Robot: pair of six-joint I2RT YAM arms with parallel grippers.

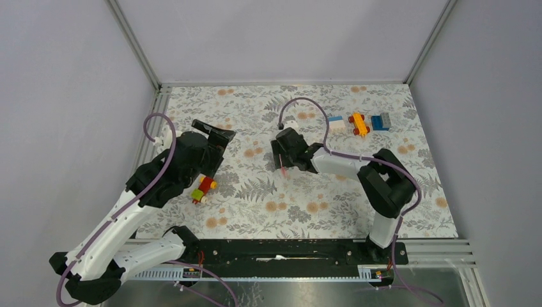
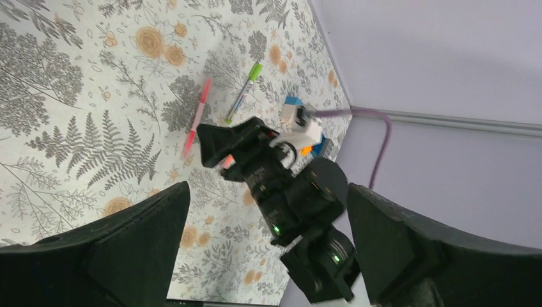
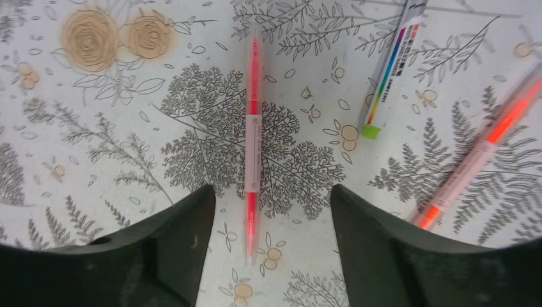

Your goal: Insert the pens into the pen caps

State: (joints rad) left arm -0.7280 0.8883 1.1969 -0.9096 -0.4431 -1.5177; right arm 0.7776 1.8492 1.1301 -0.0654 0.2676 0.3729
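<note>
Pens [image 1: 282, 170] lie flat on the flowered mat [image 1: 307, 211], near its middle. One pink pen [image 3: 252, 128] rests lengthwise in the gap of the right claw [image 3: 271, 198]. The claw's fingers [image 3: 160, 256] are spread on either side of the pen, clear of it and gripping nothing.

In the right wrist view a white pen [image 3: 387, 70] with a rainbow stripe and a green end lies off to one side. Further over is a second pink pen [image 3: 486, 147], tilted across the pattern. The three pens are apart from one another. Whether any loose cap lies among them cannot be told.

The left claw [image 2: 267, 192] hangs over the left part of the mat and faces the right arm, its fingers [image 2: 128, 256] spread wide with nothing between them. A red and yellow toy [image 1: 203, 190] sits just beside the left arm. Three more toy blocks [image 1: 359, 123] stand in a row near the far right edge, well apart from the pens.
</note>
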